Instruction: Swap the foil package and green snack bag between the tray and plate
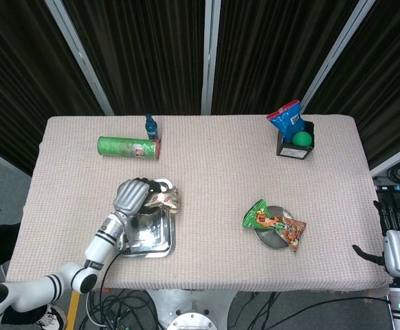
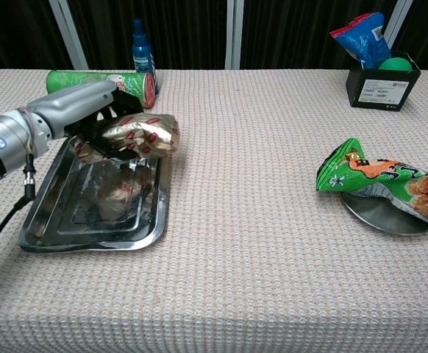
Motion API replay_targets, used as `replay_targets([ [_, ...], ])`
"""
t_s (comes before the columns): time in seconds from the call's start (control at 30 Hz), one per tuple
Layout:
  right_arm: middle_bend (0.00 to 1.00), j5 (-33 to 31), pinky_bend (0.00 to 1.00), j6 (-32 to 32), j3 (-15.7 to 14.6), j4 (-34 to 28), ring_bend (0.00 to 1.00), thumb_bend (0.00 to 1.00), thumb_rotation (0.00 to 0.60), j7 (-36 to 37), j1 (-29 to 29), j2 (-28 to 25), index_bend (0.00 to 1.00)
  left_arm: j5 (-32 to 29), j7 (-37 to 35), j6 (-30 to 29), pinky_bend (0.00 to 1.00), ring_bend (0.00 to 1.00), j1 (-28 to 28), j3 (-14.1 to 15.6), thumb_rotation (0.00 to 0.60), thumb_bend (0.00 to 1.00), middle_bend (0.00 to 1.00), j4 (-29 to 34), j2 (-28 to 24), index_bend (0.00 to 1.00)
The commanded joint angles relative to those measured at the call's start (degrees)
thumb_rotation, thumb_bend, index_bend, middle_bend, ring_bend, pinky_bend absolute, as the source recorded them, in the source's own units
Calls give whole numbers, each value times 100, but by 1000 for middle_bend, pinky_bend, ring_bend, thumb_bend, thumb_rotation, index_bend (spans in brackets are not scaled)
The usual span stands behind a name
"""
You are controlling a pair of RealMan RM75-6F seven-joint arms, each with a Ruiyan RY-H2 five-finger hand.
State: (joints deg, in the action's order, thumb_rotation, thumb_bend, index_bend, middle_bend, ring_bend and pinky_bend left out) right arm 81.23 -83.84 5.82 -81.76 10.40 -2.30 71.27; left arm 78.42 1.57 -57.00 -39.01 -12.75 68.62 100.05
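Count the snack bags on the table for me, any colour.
3: the foil package held by the left hand over the tray, the green snack bag on the plate, a blue bag in the black box.

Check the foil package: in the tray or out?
Out: the left hand holds the foil package lifted above the tray.

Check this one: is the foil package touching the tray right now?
Apart. In the chest view, the left robot hand holds the foil package lifted above the tray, with its reflection visible beneath.
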Motion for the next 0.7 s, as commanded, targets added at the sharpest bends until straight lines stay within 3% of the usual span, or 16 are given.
replay_targets([
  [0.03, 0, -5, 0, -1, 4, 10, 0, 8, 600, 24, 4, 4, 0, 54, 10, 89, 449, 404, -296, -199, 600, 291, 506, 128, 78, 520],
  [0.17, 0, 22, 0, -27, -9, 23, 0, 8, 600, 75, 23, -5, 0, -49, 12, 438, 447, 403, -826, -456, 600, 296, 503, -155, 429, 516],
  [0.47, 0, -42, 0, 47, -1, 120, 0, 8, 600, 205, 27, 20, 0, -138, -423, 1161, 434, 394, -1947, -721, 600, 300, 491, -1722, 1363, 501],
  [0.53, 0, -49, 0, 79, -8, 159, 0, 8, 600, 238, 22, 31, 0, -165, -546, 1307, 404, 358, -2069, -697, 600, 296, 455, -2039, 1495, 461],
  [0.7, 0, -61, 0, 128, -6, 262, 0, 8, 600, 324, 10, 57, 0, -19, -1022, 1393, 208, 105, -2115, -444, 600, 185, 190, -2519, 1588, 193],
])
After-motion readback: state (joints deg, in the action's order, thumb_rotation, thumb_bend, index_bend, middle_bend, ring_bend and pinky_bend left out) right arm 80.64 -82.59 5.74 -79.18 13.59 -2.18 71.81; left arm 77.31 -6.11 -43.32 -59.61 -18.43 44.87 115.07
